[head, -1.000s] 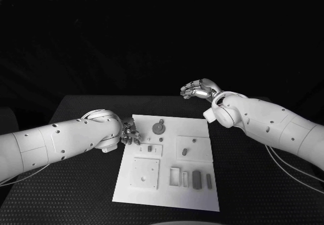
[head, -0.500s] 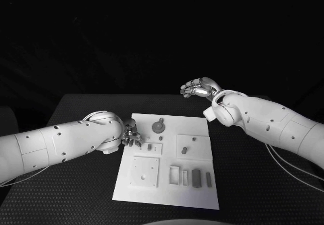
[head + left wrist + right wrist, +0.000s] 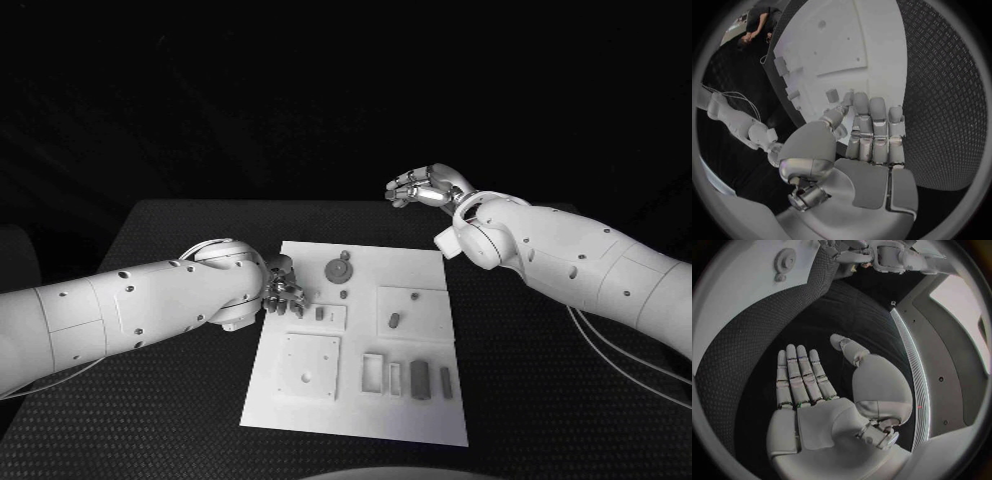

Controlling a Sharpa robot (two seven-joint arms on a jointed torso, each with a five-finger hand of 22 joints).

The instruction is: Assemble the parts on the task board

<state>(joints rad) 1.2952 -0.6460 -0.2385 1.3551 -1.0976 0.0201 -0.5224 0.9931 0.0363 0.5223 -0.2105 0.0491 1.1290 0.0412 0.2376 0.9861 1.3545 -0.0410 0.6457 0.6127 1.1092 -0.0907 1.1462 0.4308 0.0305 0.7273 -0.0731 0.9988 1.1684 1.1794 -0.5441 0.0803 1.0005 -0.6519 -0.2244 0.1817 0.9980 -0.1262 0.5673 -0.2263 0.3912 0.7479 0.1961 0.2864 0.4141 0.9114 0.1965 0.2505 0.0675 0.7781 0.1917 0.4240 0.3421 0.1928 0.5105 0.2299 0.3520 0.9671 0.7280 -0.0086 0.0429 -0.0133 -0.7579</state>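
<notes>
— Head view: where are the hands?
— Left hand (image 3: 281, 292) hangs over the white task board's (image 3: 361, 410) far left edge, fingers curled, most likely grasping a small part. Right hand (image 3: 426, 188) is raised beyond the board, empty.
— The parts (image 3: 420, 379)?
— Small grey pieces lying on the board; shapes hard to read.

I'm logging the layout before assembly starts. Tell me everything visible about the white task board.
The task board is a flat white rectangular plate, matte, lying on the black table between the arms. Its surface carries raised square panels and recessed slots, with small grey parts in them and a round gear-like piece near its far edge. The left robot hand hovers over its left edge, fingertips above the board, by a small part.
</notes>
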